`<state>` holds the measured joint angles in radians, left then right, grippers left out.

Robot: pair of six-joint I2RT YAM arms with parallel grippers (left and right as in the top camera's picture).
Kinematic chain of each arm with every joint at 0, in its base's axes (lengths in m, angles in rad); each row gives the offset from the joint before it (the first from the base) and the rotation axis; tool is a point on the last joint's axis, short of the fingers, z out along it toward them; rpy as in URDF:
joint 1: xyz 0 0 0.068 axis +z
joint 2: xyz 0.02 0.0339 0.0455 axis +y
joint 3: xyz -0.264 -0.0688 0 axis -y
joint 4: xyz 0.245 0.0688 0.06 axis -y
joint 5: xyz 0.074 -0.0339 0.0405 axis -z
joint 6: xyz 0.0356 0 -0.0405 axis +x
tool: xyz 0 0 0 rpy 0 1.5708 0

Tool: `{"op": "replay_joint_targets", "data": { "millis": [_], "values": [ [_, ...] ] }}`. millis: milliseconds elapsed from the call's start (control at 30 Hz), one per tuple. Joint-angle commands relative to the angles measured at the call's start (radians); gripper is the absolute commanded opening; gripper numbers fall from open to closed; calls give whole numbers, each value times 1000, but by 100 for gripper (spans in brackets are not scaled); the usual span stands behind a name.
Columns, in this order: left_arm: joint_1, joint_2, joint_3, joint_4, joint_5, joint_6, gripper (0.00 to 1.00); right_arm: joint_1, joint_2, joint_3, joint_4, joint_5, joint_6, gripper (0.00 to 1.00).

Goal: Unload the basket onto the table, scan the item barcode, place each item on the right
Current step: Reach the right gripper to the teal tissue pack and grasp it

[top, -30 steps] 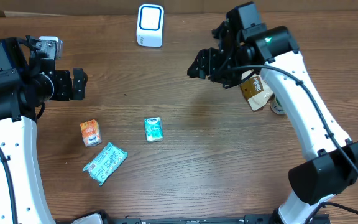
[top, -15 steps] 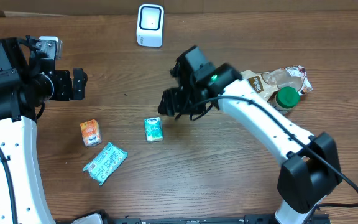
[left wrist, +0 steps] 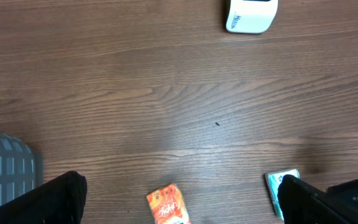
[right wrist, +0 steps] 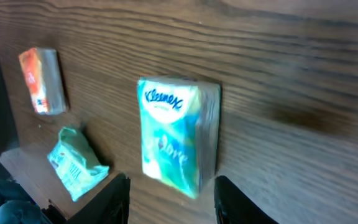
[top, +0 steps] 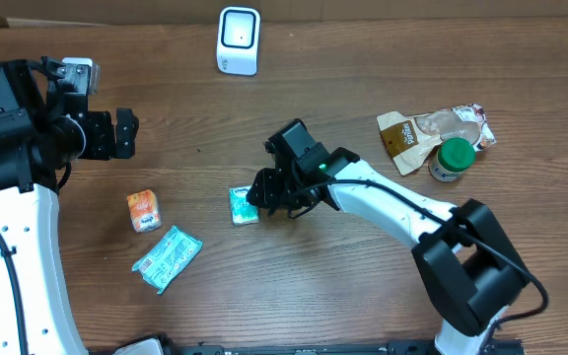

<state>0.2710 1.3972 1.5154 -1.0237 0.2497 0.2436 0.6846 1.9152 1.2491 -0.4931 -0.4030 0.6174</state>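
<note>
A teal Kleenex tissue pack [top: 244,205] lies flat on the wooden table, left of centre. My right gripper [top: 261,190] has come down at its right end. In the right wrist view the pack [right wrist: 176,134] sits just ahead of and between the two black fingers [right wrist: 118,199], with a gap on each side, so the right gripper [right wrist: 174,202] is open and holds nothing. The white barcode scanner [top: 238,39] stands at the table's back edge. At the far left my left gripper [top: 124,133] hovers wide open and empty.
An orange packet [top: 143,210] and a crumpled green wrapper [top: 167,257] lie left of the tissue pack. A brown bag [top: 432,130] and a green-lidded jar [top: 452,158] sit at the right. A grey basket corner [left wrist: 5,165] shows in the left wrist view.
The right arm swung from the brown bag at the back right across and down to the tissue pack, its jaws narrowing on the way. The left arm stayed still.
</note>
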Motion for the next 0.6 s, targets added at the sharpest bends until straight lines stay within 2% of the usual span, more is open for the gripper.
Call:
{"op": "replay_joint_targets", "data": {
  "millis": [0,267,367,467,567],
  "values": [
    [7,2,5,3,-2,23,100,5,80,-6,33,-77,11,38],
    [7,2,5,3,-3,23,100,27,126,-6,62,-103,12,34],
    [7,2,5,3,-2,23,100,43,126,-6,59,-31,37,22],
    [7,2,5,3,-3,23,100,47,126,-6,50,7,57,4],
    [7,2,5,3,-2,23,100,35,116,-3,45,-56,56,4]
  ]
}}
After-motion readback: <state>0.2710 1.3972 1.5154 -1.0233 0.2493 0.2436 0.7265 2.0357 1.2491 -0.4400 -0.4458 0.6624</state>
